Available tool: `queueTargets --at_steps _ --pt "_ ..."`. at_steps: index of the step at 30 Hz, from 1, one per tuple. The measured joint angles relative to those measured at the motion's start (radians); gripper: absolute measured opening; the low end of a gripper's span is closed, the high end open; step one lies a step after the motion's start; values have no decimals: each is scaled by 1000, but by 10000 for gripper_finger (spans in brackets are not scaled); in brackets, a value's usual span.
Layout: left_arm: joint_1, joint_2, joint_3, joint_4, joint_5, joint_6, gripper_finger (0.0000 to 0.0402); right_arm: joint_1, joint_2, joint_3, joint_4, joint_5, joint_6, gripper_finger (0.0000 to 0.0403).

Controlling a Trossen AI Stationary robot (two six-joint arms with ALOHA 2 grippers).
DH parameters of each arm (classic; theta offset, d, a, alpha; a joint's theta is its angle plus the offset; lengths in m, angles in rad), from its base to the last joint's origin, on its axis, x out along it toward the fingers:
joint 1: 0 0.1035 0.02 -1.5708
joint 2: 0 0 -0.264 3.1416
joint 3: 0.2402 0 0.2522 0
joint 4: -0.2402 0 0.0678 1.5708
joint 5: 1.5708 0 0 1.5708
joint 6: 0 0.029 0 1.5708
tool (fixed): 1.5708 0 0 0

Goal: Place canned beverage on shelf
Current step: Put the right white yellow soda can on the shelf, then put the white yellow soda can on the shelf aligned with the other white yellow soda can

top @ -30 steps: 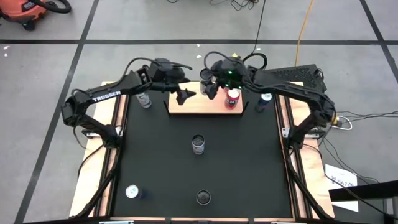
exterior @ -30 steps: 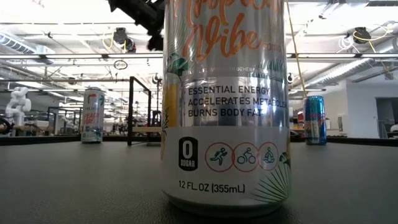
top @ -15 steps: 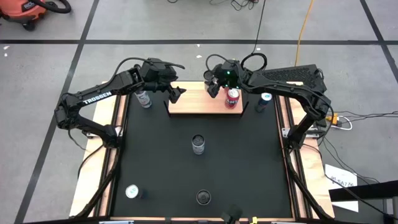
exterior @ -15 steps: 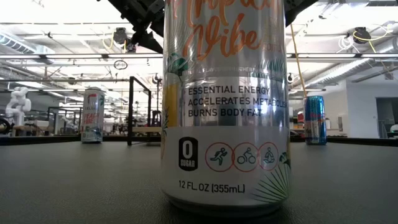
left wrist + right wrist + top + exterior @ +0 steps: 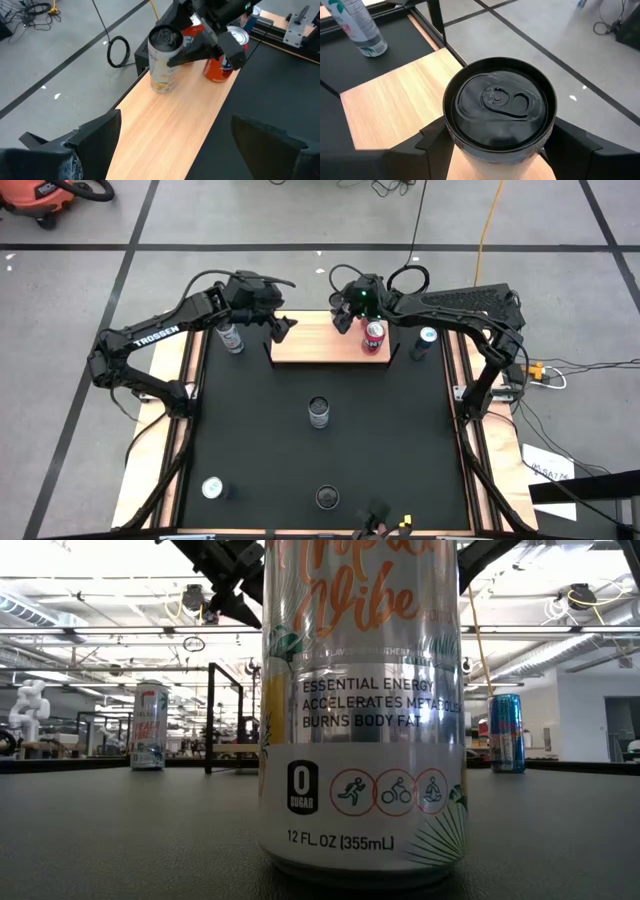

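I see the shelf (image 5: 330, 343) at the far side of the black mat (image 5: 320, 450), at about 12 o'clock from the mat's middle. My right gripper (image 5: 343, 318) is over the shelf's far edge, and its two fingers are closed around a pale can (image 5: 164, 59). In the right wrist view the can's dark top (image 5: 499, 105) sits right between the fingers, and the can stands upright on the wood. A red can (image 5: 375, 337) stands just beside it, at about 3 o'clock from the pale can, also on the shelf.

My left gripper (image 5: 281, 328) hangs at the shelf's left end, at 9 o'clock from the pale can. Its fingers are spread apart and hold nothing.

More cans stand around the mat. One clear-looking can (image 5: 231, 338) is just left of the shelf. A blue can (image 5: 425, 343) is just right of it. A dark-topped can (image 5: 319, 412) stands near the mat's middle. Two more are near the front edge, a white-topped one (image 5: 212, 488) at 7 o'clock and a dark one (image 5: 327, 498) at 6 o'clock.
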Motion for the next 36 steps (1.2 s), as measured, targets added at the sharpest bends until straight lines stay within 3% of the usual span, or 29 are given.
queueTargets --at_steps 5,16,29,33,36 --pt "4 0 0 0 0 1 370 -1 0 0 -10 -2 1 253" --pt "18 -2 -1 0 -2 0 370 -1 -34 0 -29 -1 15 324" --pt "23 -119 -1 -147 -129 -51 370 -6 -182 0 -44 30 -4 329" --pt "19 -187 -1 -177 -125 -125 370 -4 -249 0 -59 27 25 329" --pt "-5 -223 -1 -156 -59 -148 368 21 -301 0 -69 27 40 329"
